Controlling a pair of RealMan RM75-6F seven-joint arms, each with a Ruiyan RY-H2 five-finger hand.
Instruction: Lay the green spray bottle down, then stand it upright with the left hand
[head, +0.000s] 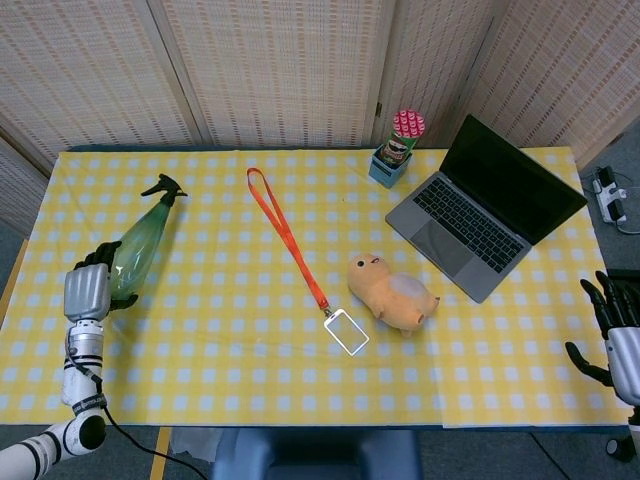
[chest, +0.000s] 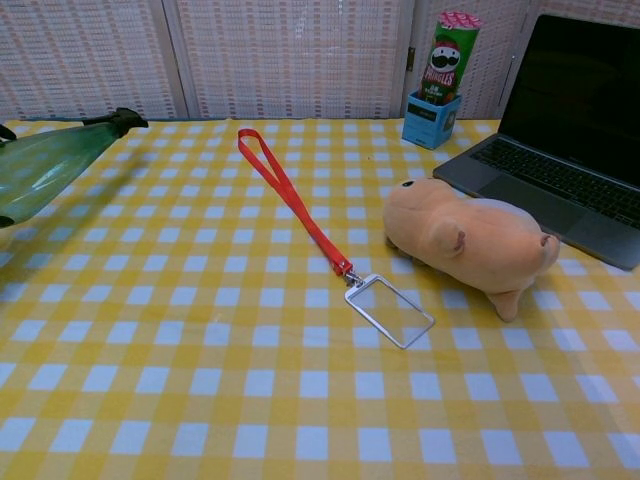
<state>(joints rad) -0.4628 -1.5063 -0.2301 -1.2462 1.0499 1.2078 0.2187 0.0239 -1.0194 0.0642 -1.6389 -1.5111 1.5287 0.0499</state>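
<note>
Two hands in the head view, and only one is busy. Nearest, at the table's front-left edge, the left hand (head: 88, 291) has its fingers wrapped round the fat base of the green spray bottle (head: 138, 243), which is tilted with its black trigger head (head: 165, 186) pointing away toward the far side; the chest view shows the bottle (chest: 45, 165) raised off the cloth with a shadow under it. Over at the front-right corner, the right hand (head: 620, 340) hangs off the table holding nothing, fingers apart.

My guess on handling: thin, smooth plastic, light, a bit slippery, and the body will flex if squeezed hard. Grabbing low on the wide body seems right, since the neck is skinny and the trigger would snag.

Mid-table sit the orange lanyard (head: 290, 240) and plush toy (head: 392, 294); further back, the laptop (head: 488, 205) and Pringles can (head: 400, 140).
</note>
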